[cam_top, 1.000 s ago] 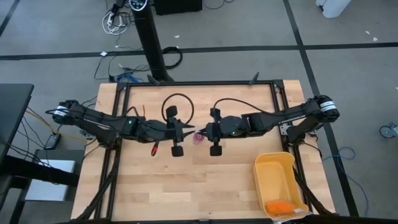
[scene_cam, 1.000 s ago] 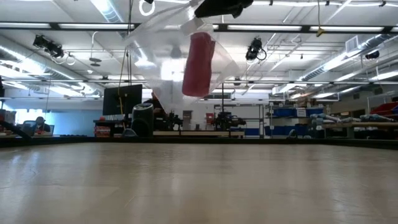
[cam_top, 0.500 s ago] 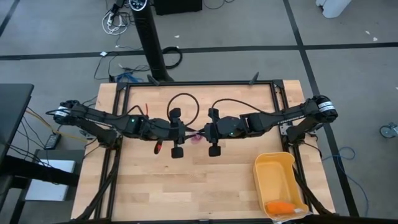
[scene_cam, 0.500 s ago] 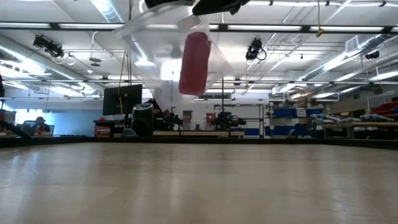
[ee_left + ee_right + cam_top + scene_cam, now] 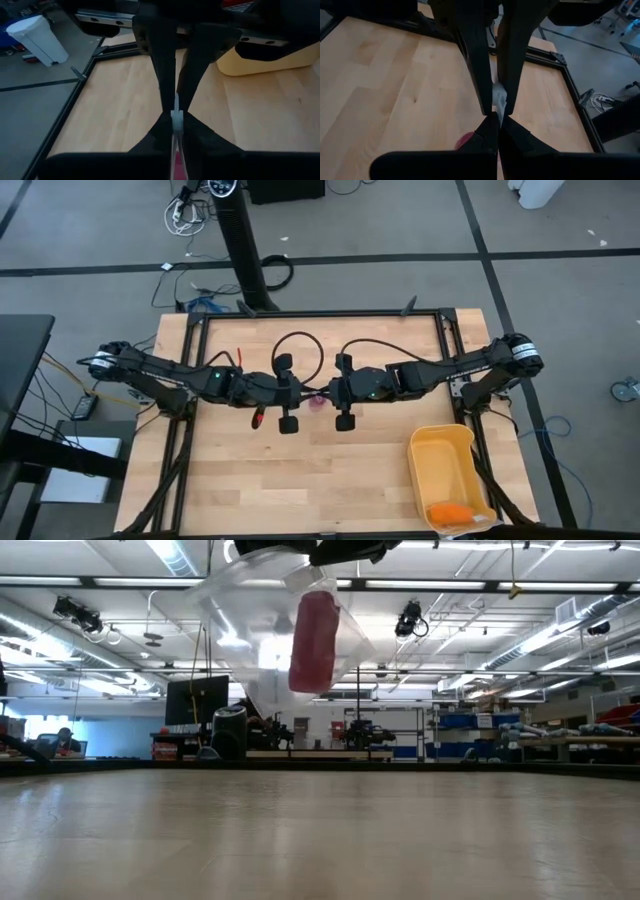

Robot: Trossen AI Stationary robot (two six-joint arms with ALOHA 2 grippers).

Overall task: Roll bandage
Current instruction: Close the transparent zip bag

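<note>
The bandage (image 5: 313, 640) hangs bagged — light, soft, squashable; the slippery bag (image 5: 245, 635) is pinched at its rim by left gripper (image 5: 176, 111) and right gripper (image 5: 496, 100); best gripped there.

arms: black, jointed | cables: black loops | left arm (image 5: 170, 376): red detail | right arm (image 5: 450, 368): white band

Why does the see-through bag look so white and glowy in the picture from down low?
Low view: bright ceiling lights sit behind the clear bag, so light shines through it and glares white; the pink bandage inside blocks the light and looks solid. The table shows a soft sheen from the same lights.
</note>
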